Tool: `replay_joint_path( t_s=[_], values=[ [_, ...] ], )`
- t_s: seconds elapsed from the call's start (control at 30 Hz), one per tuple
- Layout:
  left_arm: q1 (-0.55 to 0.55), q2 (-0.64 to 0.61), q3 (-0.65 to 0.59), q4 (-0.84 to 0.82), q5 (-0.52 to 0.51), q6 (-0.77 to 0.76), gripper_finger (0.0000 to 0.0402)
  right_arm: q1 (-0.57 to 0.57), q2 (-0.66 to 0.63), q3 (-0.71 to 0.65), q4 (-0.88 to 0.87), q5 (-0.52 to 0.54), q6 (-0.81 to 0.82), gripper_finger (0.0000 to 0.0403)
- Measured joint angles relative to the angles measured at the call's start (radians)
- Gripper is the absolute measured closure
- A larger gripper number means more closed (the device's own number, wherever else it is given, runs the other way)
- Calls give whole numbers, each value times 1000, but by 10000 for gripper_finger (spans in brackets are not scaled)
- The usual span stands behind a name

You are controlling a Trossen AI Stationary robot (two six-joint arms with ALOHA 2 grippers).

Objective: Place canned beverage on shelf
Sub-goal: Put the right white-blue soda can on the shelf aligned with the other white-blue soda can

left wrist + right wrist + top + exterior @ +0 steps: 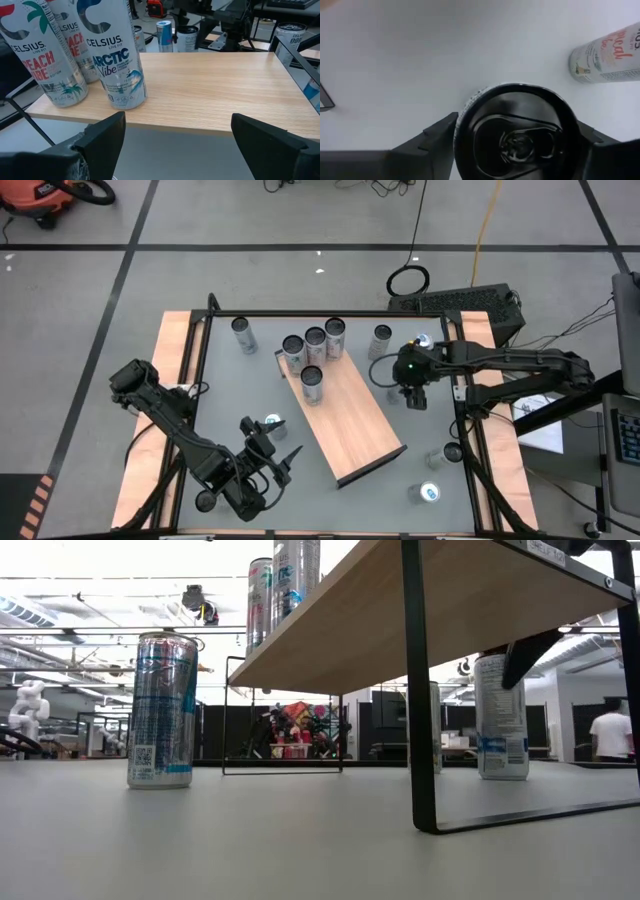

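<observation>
The shelf (350, 420) is a light wood board on black legs, lying slantwise across the table's middle. Several cans (312, 352) stand at its far left end, and they show close up in the left wrist view (112, 65). Right of the shelf, my right gripper (413, 392) points steeply down over a white and blue can with a black top (515, 140), which stands on the table (500, 715). My left gripper (175, 135) is open near the table's front (280, 465), facing the shelf's near end (210, 90) with nothing between its fingers. My right gripper comes at the black-topped can from above, slanting down, with one finger (437, 132) on each of two opposite sides of its upper wall (470, 97). The can's own top hides the exact places of contact. The can stands upright with its base on the table (500, 775).
Loose cans stand on the table at the far left (243, 335), behind the shelf (380, 340), near my left gripper (272, 425) and at the near right (430, 492). The shelf's black legs (420, 690) rise beside the held can. A person (610, 735) stands far behind.
</observation>
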Motion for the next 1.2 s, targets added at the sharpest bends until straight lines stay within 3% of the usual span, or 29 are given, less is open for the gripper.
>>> replay_joint_path(
  t_s=[0.17,0.37,0.8,1.2],
  values=[
    [0,0,0,0,0,0,46,0,-3,0,0,1,-2,195],
    [0,0,0,4,0,-6,46,0,-1,36,-59,5,31,185],
    [16,0,0,63,-15,-3,46,77,-3,324,-264,7,62,189],
    [34,0,0,82,-24,0,46,221,-4,542,-306,7,16,190]
  ],
)
